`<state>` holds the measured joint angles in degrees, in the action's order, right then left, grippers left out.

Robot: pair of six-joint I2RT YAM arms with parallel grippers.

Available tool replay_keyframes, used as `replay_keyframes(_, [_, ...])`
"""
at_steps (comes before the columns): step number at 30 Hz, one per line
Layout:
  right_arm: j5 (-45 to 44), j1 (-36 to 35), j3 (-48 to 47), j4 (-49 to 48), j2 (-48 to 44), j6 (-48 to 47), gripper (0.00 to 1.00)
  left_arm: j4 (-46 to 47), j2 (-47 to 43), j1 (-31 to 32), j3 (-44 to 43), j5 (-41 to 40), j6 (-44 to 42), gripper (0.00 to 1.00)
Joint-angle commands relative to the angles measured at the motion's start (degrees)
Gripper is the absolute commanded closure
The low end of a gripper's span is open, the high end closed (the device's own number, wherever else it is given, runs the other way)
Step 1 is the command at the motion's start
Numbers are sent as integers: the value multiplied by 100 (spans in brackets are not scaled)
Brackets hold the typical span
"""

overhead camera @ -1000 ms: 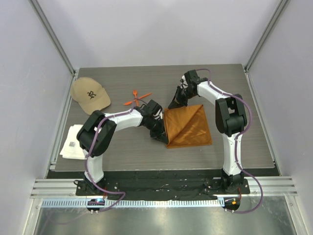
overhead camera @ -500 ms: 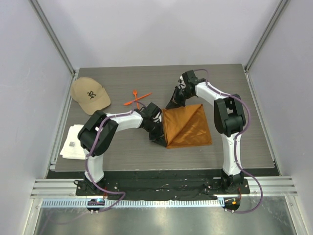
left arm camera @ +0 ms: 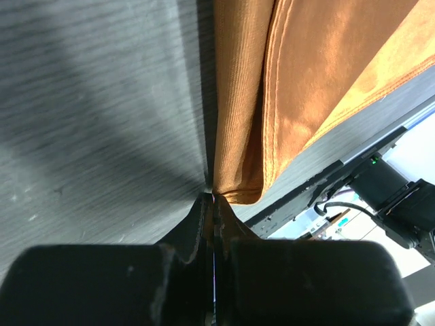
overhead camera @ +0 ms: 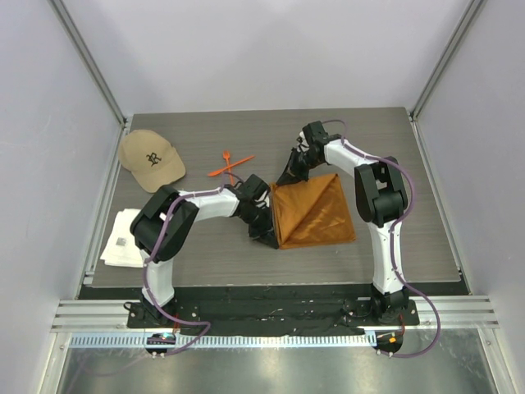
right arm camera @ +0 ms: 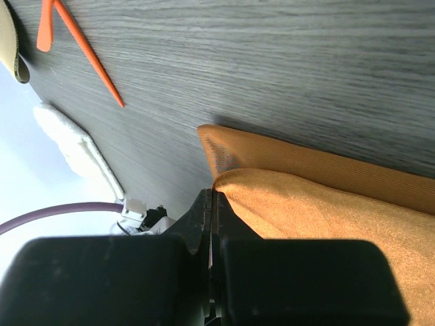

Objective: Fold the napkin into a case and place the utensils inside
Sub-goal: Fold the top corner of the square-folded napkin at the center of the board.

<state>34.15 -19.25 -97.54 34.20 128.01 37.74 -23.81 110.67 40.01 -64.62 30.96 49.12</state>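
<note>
One dark grey, wood-grain rectangular table (overhead camera: 213, 254) is seen, and everything else is borne on it. Two white-and-black jointed arms are counted. The left arm (overhead camera: 205, 200) is bent in toward the near left corner of the one rust-orange napkin (overhead camera: 316, 212) of thin soft cloth. The right arm (overhead camera: 373, 193) is reached round to its far left corner. The napkin is laid flat between the two arms. It is folded over on itself, so two layers are shown along its left edge, and a diagonal crease is seen across its top.

One thick white rectangular towel (overhead camera: 121, 238) is placed well to the left of the napkin. One tan fabric cap (overhead camera: 152, 162) is set well to the left of the napkin and farther back.

The left gripper (left arm camera: 214, 201) is pressed together on the napkin's near left corner, with the cloth pinched at its tips. The right gripper (right arm camera: 212, 193) is likewise closed, and the napkin's upper layer is nipped at the far left corner.

Two thin bright-orange plastic utensils (overhead camera: 230, 167) are laid crossed, just left of and beyond the napkin, apart from it.
</note>
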Motion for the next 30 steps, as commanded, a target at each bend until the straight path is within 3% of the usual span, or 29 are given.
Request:
replay_keyframes(1, [179,-44,-284,-150,-91,94,99,96,-450,-125,142,42,71,100])
replay_keyframes(12, [215,-132,-283,-150,-22,111,99,395,-239,-204,134,191,203,100])
replay_keyframes(21, [259,-141,-389,-159,216,67,97,123,-362,-169,55,16,54,100])
replay_keyframes(30, [417,-185,-529,-194,365,32,95,-317,-477,-880,-252,-99,-377,99])
